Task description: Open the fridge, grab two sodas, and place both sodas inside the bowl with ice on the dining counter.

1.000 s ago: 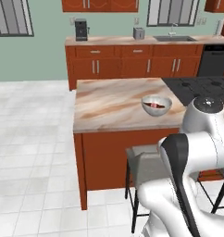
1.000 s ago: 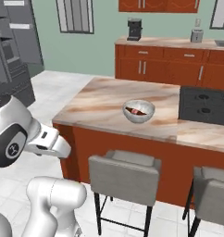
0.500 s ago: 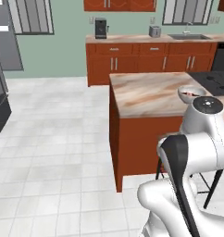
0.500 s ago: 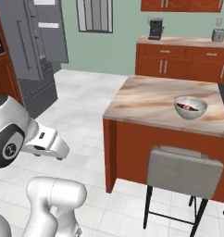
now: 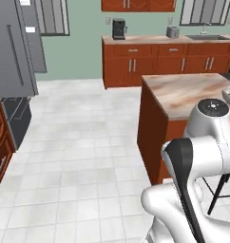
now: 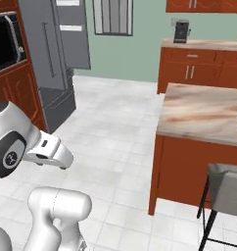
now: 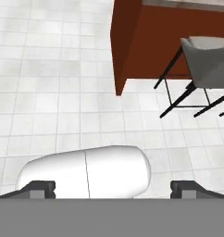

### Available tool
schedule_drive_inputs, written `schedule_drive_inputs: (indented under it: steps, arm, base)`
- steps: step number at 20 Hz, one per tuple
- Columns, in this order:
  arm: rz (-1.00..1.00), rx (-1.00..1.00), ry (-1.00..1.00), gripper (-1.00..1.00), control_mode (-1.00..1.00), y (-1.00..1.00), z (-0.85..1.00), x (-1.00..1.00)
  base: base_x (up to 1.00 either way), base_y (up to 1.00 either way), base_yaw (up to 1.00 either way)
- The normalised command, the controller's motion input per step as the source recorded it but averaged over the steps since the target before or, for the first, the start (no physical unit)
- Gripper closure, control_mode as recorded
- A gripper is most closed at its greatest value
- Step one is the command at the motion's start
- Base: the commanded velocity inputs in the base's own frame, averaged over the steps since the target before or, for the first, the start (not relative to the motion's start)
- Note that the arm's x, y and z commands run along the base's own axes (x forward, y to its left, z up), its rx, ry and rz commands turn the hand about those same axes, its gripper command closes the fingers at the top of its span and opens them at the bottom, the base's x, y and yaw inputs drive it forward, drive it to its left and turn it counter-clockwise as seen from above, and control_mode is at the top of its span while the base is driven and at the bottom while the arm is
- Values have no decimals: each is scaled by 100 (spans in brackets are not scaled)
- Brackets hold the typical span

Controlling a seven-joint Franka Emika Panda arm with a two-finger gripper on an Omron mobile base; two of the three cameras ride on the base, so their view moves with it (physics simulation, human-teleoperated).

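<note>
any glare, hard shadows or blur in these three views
Left base view: flat even light, soft overall, no glare on the fridge. Right base view: mild sheen on the dining counter top, no hard shadows. Hand view: sharp, with faint shading under the stool; the end effector stands open, fingertips dark at the bottom edge.

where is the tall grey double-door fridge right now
The tall grey fridge stands upper left in the right base view, far door open, beside the red-brown microwave cabinet.
</note>
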Motion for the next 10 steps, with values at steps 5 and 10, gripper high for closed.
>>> schedule_drive_inputs:
  steps: [5,10]
  arm:
    - [0,0,0,-100,100,0,0,0]
    - [0,0,0,-100,100,0,0,0]
  base:
    - [87,97,-2]
    - [100,61,0]
